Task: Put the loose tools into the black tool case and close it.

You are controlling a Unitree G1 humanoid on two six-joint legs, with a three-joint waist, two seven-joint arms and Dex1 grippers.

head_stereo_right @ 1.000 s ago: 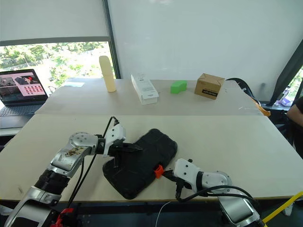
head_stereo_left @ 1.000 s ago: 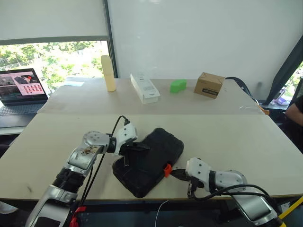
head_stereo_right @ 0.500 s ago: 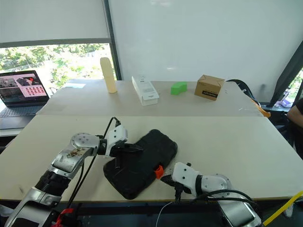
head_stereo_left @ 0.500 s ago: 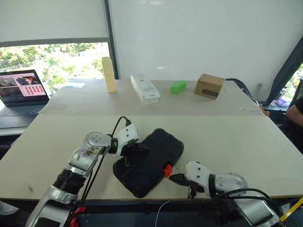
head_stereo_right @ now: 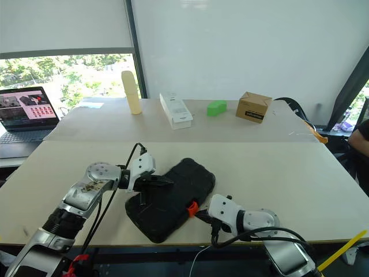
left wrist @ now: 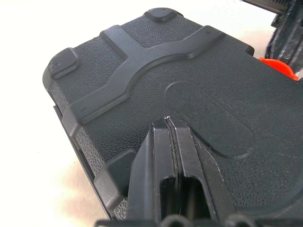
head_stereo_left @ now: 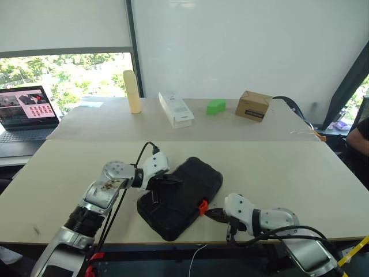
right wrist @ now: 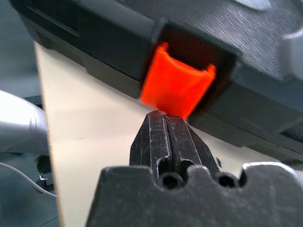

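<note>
**Black fingers pressed together at a closed case**

Black fingers of the right gripper sit pinched together, their tips right at the orange latch, whose edges blur. The left gripper, also pinched together and holding nothing, rests its tips on the textured lid of the black tool case. That case lies closed near the front edge of the pale table, its contents hidden. Beyond it stands a cardboard box, and a laptop is cut off at the picture's edge.

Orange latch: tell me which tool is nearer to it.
Right. The right tool has its tips at the orange latch; the left tool rests on the case lid, farther away.
</note>
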